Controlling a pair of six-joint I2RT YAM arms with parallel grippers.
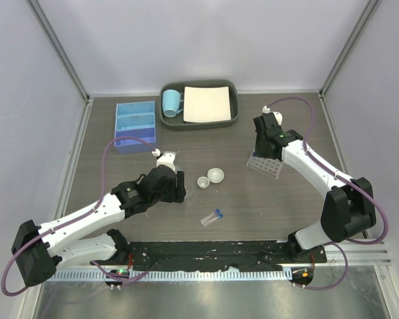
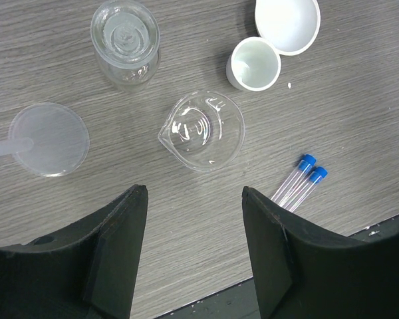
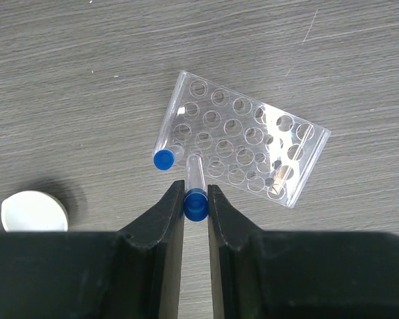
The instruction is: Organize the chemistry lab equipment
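Observation:
My right gripper (image 3: 196, 191) is shut on the blue cap of a thin clear tube (image 3: 196, 171) and holds it over the near edge of the clear plastic tube rack (image 3: 253, 143), which also shows in the top view (image 1: 266, 165). Another blue-capped tube (image 3: 165, 157) stands in the rack's corner. My left gripper (image 2: 194, 193) is open and empty above the table. Ahead of it are a small clear spouted dish (image 2: 203, 129), the small clear bottle (image 2: 125, 41), two white round dishes (image 2: 254, 63) and two blue-capped tubes (image 2: 299, 181) lying side by side. The blue three-compartment box (image 1: 134, 126) sits at the back left.
The dark grey tray (image 1: 231, 118) with a white sheet and the light-blue mug (image 1: 171, 102) stands at the back centre. A clear plastic funnel (image 2: 48, 138) lies left of the left gripper. A black strip runs along the table's near edge (image 1: 206, 251).

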